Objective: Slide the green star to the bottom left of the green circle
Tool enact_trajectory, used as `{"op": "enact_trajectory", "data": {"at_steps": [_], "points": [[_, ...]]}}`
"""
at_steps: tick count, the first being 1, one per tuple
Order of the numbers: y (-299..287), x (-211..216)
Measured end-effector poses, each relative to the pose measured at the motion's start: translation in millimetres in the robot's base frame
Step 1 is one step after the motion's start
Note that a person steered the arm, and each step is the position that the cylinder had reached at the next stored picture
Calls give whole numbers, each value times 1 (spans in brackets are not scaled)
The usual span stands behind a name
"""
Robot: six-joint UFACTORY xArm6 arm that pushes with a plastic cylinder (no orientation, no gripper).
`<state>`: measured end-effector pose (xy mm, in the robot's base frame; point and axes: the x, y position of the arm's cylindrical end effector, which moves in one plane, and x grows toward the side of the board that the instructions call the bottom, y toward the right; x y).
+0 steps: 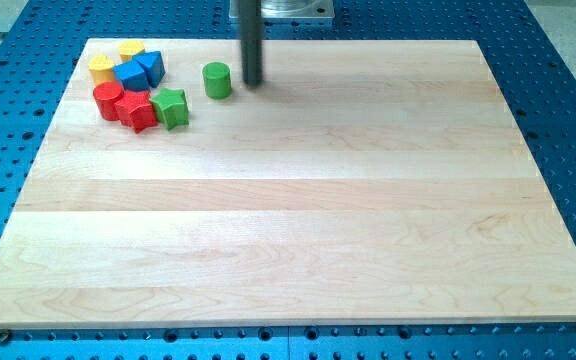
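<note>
The green star (171,107) lies near the view's top left, touching a red block (138,111) on its left. The green circle (217,80) stands a short gap up and to the right of the star. My tip (253,82) rests on the board just to the right of the green circle, with a small gap between them, and well to the right of the star.
A cluster at the view's top left holds a red cylinder (107,100), two blue blocks (130,74) (151,66) and two yellow blocks (102,68) (131,50). The wooden board (298,220) sits on a blue perforated table (568,120).
</note>
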<state>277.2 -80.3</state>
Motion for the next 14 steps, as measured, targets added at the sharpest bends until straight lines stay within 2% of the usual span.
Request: {"op": "enact_trajectory", "data": {"at_steps": [1, 2, 3, 4, 5, 6, 7, 8, 10, 11, 12, 14], "points": [[-60, 14], [-22, 31], [-32, 65], [-89, 87], [-89, 107], [-98, 154], [-154, 154], [-128, 131], [-117, 114], [-162, 194], [-225, 205], [-212, 137]]}}
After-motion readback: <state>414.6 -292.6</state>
